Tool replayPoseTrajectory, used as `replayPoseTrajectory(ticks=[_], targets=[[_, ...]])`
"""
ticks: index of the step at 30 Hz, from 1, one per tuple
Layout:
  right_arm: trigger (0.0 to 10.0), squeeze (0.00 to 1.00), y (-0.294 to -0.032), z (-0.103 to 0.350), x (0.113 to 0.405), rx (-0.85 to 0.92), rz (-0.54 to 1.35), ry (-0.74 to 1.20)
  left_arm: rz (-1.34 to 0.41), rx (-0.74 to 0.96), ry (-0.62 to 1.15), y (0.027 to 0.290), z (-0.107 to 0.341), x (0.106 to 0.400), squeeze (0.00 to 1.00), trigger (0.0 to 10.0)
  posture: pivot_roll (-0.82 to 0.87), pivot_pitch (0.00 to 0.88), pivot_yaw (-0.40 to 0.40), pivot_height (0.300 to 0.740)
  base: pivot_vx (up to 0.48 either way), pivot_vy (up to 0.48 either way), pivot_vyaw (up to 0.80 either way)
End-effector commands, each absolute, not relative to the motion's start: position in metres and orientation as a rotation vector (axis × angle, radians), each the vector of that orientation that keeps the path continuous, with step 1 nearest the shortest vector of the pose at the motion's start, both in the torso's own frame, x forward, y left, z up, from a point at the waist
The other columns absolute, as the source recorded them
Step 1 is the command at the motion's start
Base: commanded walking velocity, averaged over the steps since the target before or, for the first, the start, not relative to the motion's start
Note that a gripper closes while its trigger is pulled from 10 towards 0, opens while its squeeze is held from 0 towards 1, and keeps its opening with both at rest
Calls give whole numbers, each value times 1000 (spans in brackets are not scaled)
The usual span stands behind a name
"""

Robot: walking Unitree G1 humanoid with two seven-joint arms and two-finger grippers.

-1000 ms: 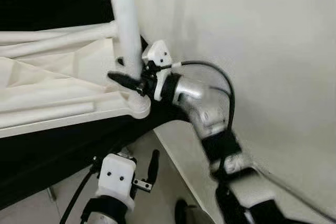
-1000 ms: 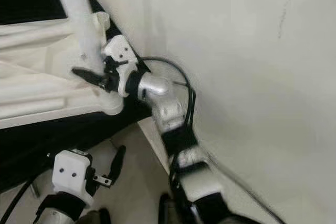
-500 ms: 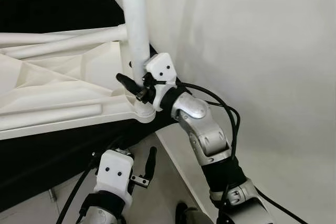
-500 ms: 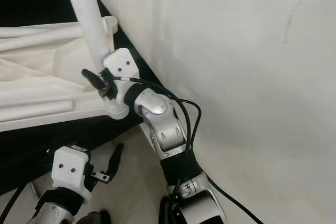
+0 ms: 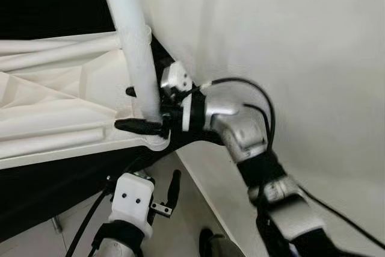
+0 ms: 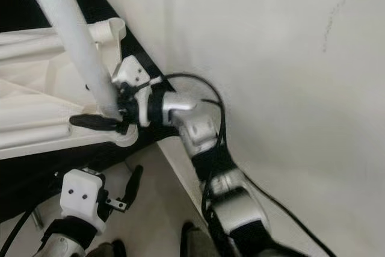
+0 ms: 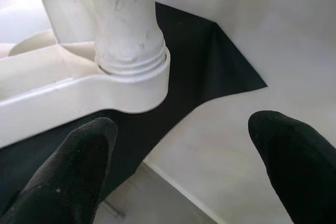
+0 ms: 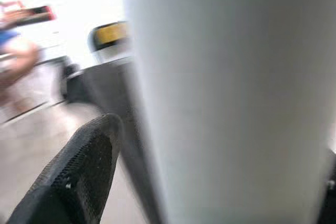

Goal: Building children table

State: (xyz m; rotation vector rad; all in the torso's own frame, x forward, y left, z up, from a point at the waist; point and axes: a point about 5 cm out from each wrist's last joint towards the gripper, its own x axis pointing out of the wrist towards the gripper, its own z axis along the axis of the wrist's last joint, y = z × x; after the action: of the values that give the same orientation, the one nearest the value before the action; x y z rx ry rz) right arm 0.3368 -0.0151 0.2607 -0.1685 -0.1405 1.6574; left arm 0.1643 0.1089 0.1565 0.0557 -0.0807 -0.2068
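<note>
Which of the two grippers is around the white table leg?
The right gripper: its jaws are on either side of the white table leg just above the corner socket. The left gripper hangs open below the tabletop, holding nothing.

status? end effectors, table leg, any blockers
Right end effector open around white table leg just above corner socket. Left end effector open, idle below the tabletop. Wall close on the right.

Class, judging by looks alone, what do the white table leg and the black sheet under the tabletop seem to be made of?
Table leg: probably moulded plastic, matte white, with ribbed rings at its base and grey scuffs. Black sheet: looks like thin cloth or felt, dull, lying flat with a sharp corner.
</note>
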Motion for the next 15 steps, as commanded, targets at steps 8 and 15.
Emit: replayPoseTrajectory(ticks=[8,15], targets=[[0,0,-22,262,341,-235,1829,-67,-208,57,-64,108,157,158,0,10000,31,301,-64,740,0,0,0],[0,0,-28,260,348,-261,1752,-64,-207,55,-63,107,157,159,0,10000,19,300,-64,740,0,0,0]])
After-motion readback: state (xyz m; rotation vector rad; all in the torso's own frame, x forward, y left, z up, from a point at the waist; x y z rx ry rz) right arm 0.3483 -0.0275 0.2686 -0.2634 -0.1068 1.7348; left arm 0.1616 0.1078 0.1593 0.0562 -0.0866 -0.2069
